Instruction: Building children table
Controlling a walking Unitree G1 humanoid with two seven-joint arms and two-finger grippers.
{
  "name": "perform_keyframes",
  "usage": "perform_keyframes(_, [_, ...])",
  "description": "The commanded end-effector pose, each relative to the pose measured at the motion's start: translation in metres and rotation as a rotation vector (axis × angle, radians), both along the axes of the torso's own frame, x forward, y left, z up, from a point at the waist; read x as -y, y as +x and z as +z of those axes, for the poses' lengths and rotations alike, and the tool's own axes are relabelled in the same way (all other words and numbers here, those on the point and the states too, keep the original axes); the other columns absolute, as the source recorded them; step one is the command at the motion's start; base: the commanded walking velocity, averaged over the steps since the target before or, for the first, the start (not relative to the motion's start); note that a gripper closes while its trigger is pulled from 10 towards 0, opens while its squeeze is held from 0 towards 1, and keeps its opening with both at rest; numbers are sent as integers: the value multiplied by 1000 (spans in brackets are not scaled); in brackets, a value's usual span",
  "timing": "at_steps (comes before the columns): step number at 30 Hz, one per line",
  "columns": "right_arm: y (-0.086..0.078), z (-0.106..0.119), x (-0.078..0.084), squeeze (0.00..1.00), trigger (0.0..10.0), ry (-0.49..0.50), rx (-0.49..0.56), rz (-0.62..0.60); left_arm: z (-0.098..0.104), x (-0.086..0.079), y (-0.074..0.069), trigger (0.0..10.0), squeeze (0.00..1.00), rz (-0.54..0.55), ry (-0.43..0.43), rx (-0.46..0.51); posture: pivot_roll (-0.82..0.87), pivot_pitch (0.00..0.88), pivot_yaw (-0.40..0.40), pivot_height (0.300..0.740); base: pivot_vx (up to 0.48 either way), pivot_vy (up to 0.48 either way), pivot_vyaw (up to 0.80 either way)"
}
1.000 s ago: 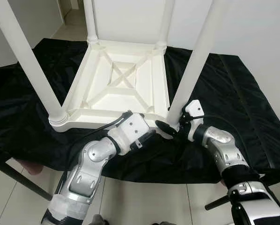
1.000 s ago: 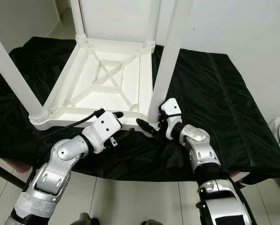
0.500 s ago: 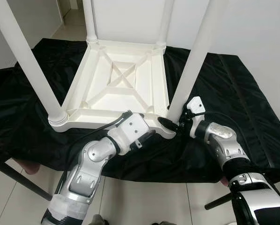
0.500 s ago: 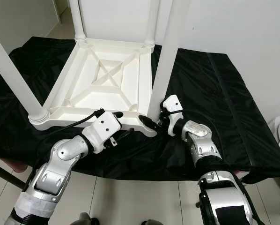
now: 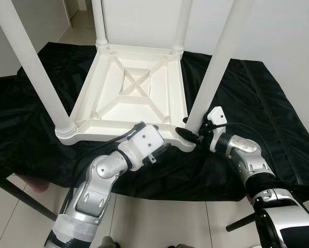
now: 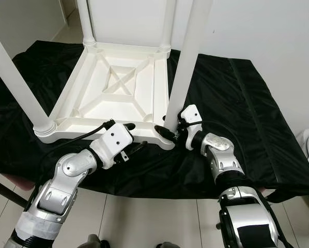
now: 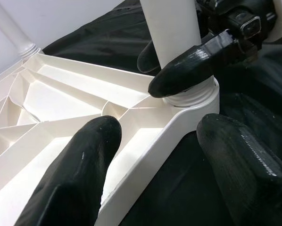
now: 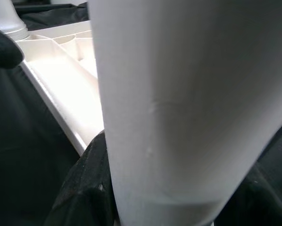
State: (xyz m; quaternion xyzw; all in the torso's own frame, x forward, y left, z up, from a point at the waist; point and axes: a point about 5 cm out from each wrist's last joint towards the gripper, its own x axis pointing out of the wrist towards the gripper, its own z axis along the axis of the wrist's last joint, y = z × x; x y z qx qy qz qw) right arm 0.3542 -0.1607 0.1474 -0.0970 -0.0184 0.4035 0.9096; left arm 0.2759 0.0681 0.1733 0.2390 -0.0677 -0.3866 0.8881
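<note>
- The white children's table sits upside down in the upper middle of the frame, on a black cloth that covers the surface under it, all four legs sticking up.
- The right gripper is down at the base of the near-right leg, lower right of centre. Its black fingers sit on either side of the leg right above the collar, closed in on it. In the right wrist view the leg takes up most of the picture, with a black finger pressed along its side.
- The left gripper is at the table's near edge, just beside that same corner, bottom centre. Its fingers are spread apart and straddle the white rim, one inside the frame and one outside over the cloth, gripping nothing.
- Pale floor tiles show along the bottom of the frame.
</note>
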Motion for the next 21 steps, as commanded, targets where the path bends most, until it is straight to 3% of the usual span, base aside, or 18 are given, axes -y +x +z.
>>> perform_keyframes(1, [2,-4,1,0,10000,-12,-17,-105,-1,-4,2,10000,0,76,-9,18,-88,79,-18,740,0,0,0])
perform_keyframes(8, [1,-5,-6,0,10000,3,4,-205,-2,-5,1,10000,0,78,-4,17,-93,82,-14,740,0,0,0])
perform_keyframes(11, [0,-5,-9,0,10000,36,11,-306,-3,-3,0,10000,0,71,-2,14,-95,82,-14,740,0,0,0])
perform_keyframes(12, [0,-7,-10,0,10000,62,0,-384,-3,-3,-1,10000,0,69,-2,13,-95,84,-13,740,0,0,0])
perform_keyframes(13, [0,-7,-10,0,10000,62,0,-384,-3,-3,-1,10000,0,69,-2,13,-95,84,-13,740,0,0,0])
perform_keyframes(16, [-11,-13,-18,0,10000,136,-1,-685,-4,-3,0,10000,0,70,0,8,-99,88,-10,740,0,0,0])
perform_keyframes(18, [-11,-13,-18,0,10000,136,-1,-685,-4,-3,0,10000,0,70,0,8,-99,88,-10,740,0,0,0])
perform_keyframes(19, [-17,-15,-21,0,10000,152,6,-785,-4,-3,0,10000,0,69,1,7,-100,89,-8,740,0,0,0])
perform_keyframes(21, [-23,-16,-23,0,10000,154,20,-857,-4,-3,-1,10000,0,67,1,7,-105,89,-4,740,0,0,0])
